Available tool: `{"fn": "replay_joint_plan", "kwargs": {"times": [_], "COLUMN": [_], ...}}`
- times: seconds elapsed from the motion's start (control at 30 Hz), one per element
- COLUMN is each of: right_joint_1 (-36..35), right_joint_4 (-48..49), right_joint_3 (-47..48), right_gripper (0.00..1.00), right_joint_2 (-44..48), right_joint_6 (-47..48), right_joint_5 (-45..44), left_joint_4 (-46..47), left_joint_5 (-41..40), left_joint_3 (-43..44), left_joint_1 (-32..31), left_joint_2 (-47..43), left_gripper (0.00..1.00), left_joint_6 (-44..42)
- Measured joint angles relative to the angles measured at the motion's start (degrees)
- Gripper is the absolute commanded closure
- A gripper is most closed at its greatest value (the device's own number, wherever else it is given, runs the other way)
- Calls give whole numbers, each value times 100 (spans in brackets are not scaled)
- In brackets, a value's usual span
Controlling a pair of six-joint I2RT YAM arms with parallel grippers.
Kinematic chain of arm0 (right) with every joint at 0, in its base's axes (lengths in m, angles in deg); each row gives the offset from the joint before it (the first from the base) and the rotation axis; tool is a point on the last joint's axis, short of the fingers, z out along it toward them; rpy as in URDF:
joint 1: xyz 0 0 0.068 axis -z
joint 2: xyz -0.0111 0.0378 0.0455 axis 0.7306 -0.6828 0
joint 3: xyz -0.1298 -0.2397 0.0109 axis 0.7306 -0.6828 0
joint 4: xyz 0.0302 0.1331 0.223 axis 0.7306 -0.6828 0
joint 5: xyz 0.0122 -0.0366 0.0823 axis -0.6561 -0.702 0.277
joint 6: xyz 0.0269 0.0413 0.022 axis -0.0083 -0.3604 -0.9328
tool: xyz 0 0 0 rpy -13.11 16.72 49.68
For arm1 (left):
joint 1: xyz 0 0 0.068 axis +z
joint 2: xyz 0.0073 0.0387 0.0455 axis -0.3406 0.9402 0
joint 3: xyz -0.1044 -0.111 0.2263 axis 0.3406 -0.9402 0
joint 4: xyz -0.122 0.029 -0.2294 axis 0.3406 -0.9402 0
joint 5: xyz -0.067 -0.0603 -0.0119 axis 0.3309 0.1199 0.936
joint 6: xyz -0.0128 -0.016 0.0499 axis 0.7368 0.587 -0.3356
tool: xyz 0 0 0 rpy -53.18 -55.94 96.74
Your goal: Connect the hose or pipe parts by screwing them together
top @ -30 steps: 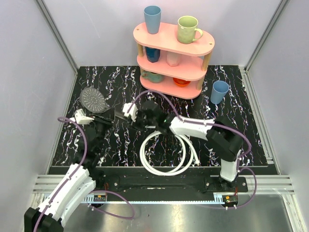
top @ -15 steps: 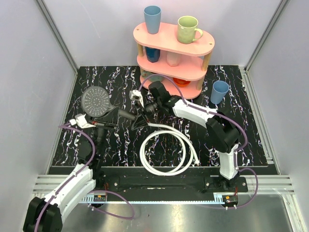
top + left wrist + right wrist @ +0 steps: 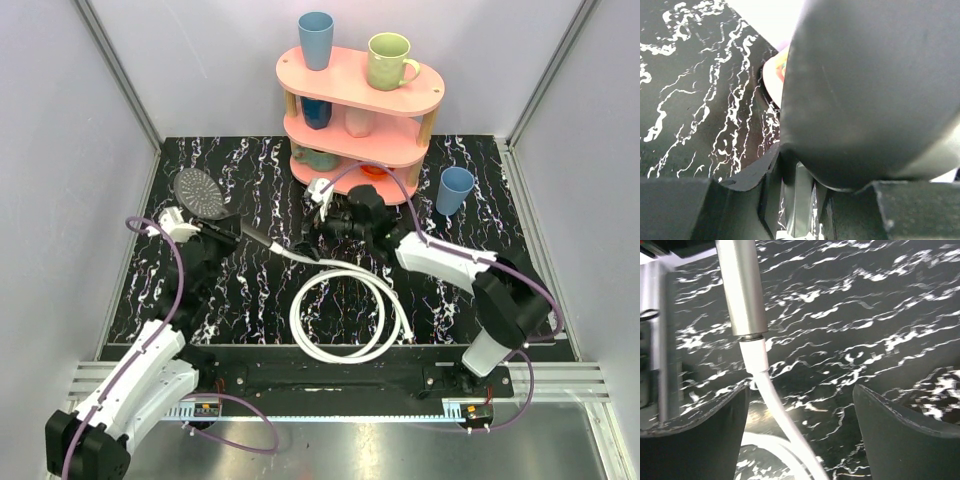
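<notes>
left gripper clamped shut on the grey round-faced shower head, held raised over the left of the black marbled table. right gripper wide open, fingers either side of the long thin white flexible hose, holding nothing. white end fitting sits butted against the handle end: joint looks made, tightness not verifiable. remaining, probably: grip the joint again and keep screwing. no readable writing or brand.

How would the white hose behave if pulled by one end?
Probably floppy: the hose lies in loose loops and bends up to the shower head. Likely light, so it should trail and uncoil. Only its white end fitting looks stiff.
</notes>
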Motion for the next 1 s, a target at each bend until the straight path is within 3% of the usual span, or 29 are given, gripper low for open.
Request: {"fn": "replay_joint_plan", "kwargs": {"times": [0.3,0.43,0.47,0.53,0.57,0.67,0.7,0.8,0.93,1.0], "right_joint_1": [-1532,-1821,-1880,-2000,-2074,-2218,-2247,-2306,-2277,-2096], "right_joint_4": [1303,1740,1843,2022,2103,2210,2227,2264,2203,1980], "right_joint_3": [-782,-730,-682,-647,-625,-581,-577,-575,-540,-472], "right_gripper": [7,25,34,39,49,67,81,100,100,100], "right_joint_2": [295,70,-55,-247,-345,-568,-603,-629,-621,-573], "right_joint_6": [1445,1961,2081,2251,2337,2490,2509,2573,2470,2144], "right_joint_5": [-2820,-3611,-3836,-4087,-4236,-4527,-4566,-4649,-4492,-3989], "left_joint_4": [-2218,-2837,-2981,-3132,-3200,-3375,-3392,-3418,-3331,-2946], "left_joint_5": [-485,-551,-570,-645,-651,-673,-693,-704,-688,-629], "left_joint_3": [1266,1526,1587,1659,1683,1714,1714,1718,1661,1373], "left_joint_1": [2,2,2,4,9,9,13,13,20,37], "left_joint_2": [516,590,599,601,601,588,588,577,496,310], "left_gripper": [100,100,100,100,100,100,100,100,100,100], "left_joint_6": [997,1377,1464,1611,1668,1834,1906,1989,1902,1742]}}
